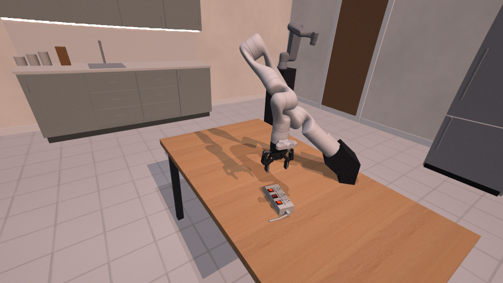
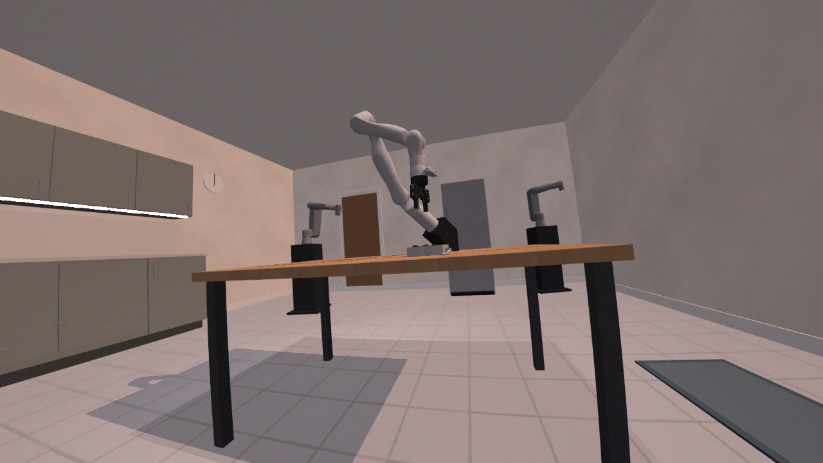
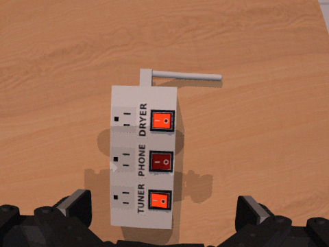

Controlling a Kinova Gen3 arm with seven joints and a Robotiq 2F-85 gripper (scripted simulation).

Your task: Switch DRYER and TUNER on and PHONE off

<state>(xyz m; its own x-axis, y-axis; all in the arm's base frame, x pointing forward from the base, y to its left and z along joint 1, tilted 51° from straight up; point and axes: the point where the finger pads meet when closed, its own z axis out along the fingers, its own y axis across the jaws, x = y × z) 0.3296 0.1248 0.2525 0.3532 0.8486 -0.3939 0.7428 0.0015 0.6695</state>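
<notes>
Directly beneath the wide-open, empty gripper (image 1: 276,164), well apart from it: power strip (image 1: 279,199) flat on the table (image 1: 351,228).

You have a wooden desk (image 1: 351,225) on black legs (image 1: 177,190), standing on a tiled floor (image 1: 77,197). A white power strip (image 1: 278,200) lies flat on it, face up, near the middle, with its short grey cord (image 1: 278,218) resting on the wood beside one end. The arm's black base (image 1: 342,161) sits on the desk too, well apart from the strip.
</notes>
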